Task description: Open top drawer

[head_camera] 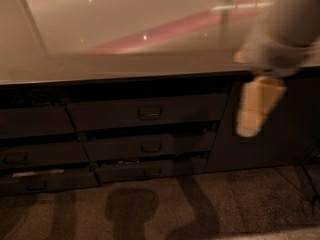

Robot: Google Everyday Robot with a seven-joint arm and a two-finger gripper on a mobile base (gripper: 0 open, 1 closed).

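The cream gripper (257,106), fully open, hangs right of the wide dark grey top drawer (110,115) and should meet its small bar handle (150,112) squarely.

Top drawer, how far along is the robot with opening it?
Little looks done: the top drawer shows none of its inside, so it is barely out, if at all. The gripper hangs right of it, before the cabinet door, apart from the handle. Left: reach the handle, grip, pull.

Kitchen, seemingly: long countertop (150,64) over dark drawers (150,147), gripper (252,116) at right.
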